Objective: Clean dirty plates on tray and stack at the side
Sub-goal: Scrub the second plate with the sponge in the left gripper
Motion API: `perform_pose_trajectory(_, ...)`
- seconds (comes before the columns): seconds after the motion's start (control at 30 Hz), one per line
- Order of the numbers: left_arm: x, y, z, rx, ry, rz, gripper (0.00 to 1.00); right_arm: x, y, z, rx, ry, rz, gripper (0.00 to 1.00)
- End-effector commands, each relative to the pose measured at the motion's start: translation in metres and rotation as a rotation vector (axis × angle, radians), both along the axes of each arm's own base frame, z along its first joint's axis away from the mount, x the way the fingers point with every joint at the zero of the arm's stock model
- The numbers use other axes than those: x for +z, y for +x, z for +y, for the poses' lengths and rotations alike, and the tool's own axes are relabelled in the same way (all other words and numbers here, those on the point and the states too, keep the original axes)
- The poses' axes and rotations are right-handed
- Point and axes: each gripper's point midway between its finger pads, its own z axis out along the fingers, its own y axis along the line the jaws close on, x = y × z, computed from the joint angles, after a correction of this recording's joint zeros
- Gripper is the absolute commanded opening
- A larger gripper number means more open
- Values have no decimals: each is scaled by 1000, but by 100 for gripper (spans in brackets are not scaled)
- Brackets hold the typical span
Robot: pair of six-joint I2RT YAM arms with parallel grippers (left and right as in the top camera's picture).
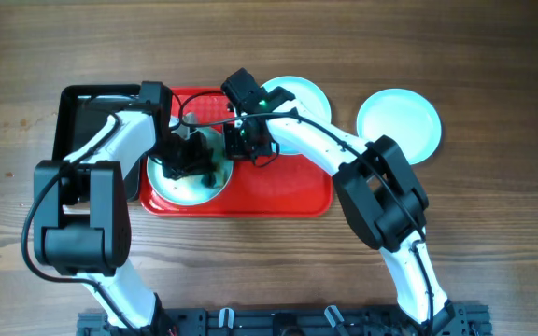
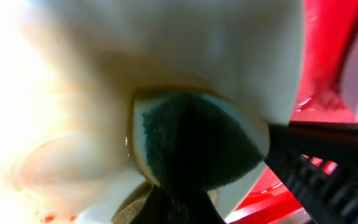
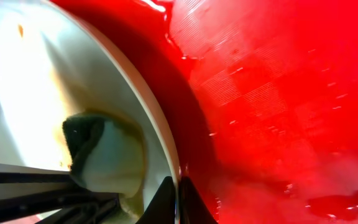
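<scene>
A pale plate point(image 1: 187, 187) lies on the left part of the red tray point(image 1: 278, 187). My left gripper point(image 1: 189, 155) is shut on a green-and-white sponge point(image 2: 197, 143) and presses it on this plate point(image 2: 104, 74). Faint brown smears show on the plate beside the sponge. My right gripper point(image 1: 241, 147) is shut on the plate's right rim, seen in the right wrist view point(image 3: 179, 199), with the plate point(image 3: 36, 81) and sponge point(image 3: 104, 155) to its left. A second plate point(image 1: 304, 93) sits at the tray's far right corner. A third plate point(image 1: 400, 123) lies on the table to the right.
A glossy black tray point(image 1: 87, 117) stands left of the red tray, under my left arm. The red tray's surface point(image 3: 278, 93) looks wet and shiny. The wooden table point(image 1: 493, 233) surrounds both trays.
</scene>
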Motion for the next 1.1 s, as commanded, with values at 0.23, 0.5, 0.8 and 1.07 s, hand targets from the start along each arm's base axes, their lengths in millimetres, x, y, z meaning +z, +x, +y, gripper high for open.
perform_pose_trajectory(0.23, -32, 3, 81, 317, 513, 46, 4, -11, 0, 5, 17, 19, 4, 4)
perform_pose_trajectory(0.5, -32, 5, 77, 318, 489, 45, 4, -15, 8, 13, -51, 61, -9, 27)
perform_pose_trajectory(0.8, -32, 7, 71, 311, 453, 41, 4, -10, 13, 23, -56, 110, -23, 27)
perform_pose_trajectory(1.07, -32, 7, 69, 311, 442, 44, 4, -35, 0, 26, -88, 51, 17, 4)
